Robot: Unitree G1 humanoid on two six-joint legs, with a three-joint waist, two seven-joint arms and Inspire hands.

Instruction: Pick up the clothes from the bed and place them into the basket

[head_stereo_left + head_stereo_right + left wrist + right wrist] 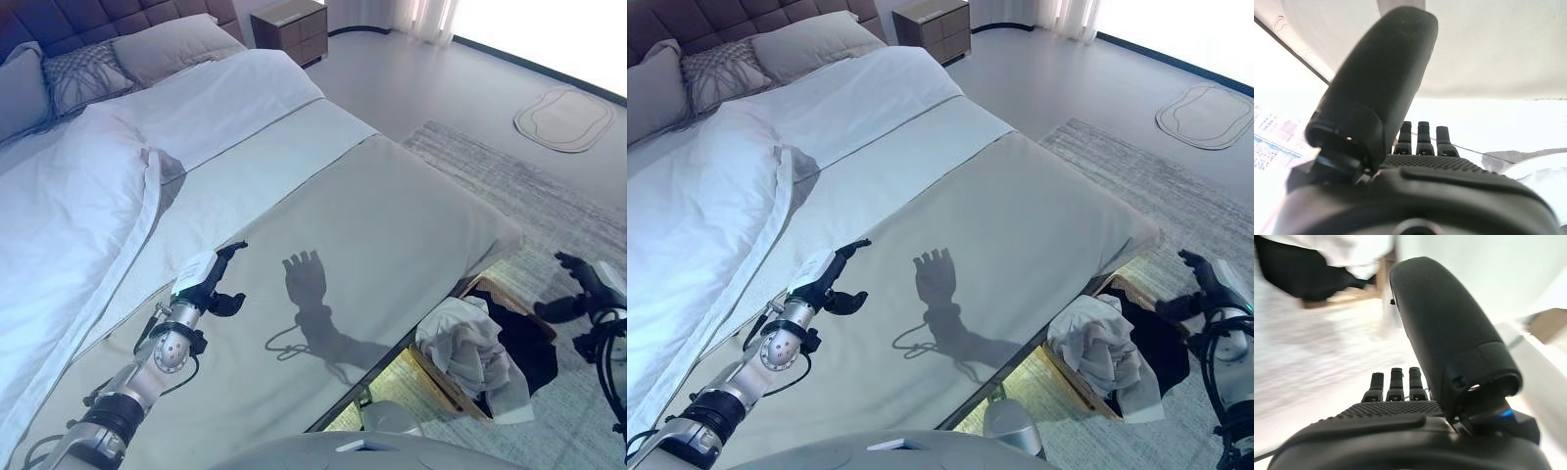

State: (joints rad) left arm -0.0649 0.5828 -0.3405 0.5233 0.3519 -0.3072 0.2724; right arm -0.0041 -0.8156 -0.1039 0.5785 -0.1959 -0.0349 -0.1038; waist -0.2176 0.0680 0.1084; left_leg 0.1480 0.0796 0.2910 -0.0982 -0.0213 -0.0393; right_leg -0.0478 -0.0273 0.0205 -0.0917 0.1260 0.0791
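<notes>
Stretching across most of the scene, the wide bed (323,206) with its grey cover and white duvet folded back on the left shows no loose garment anywhere on its visible surface, which suggests the picking is finished or nearly so. Far at its head lie grey pillows (171,44) against a dark tufted headboard (88,15), with a small wooden nightstand (292,27) beyond. On the floor to the right a pale grey rug (509,162) runs under the bed's near right corner, and there the low woven wicker basket (1136,289) sits just beside the mattress edge, likely set there so a short reach from the bed ends over it. Inside it rest the clothes: a crumpled white garment (468,352) spilling over the near rim and a black garment (524,348) beside it. The right hand (1205,279) hangs just right of the basket with fingers straight and released, holding nothing, a pose that fits a drop into the basket. The left hand (211,284) hovers over the near left of the bed, fingers relaxed and empty, apart from any cloth.
</notes>
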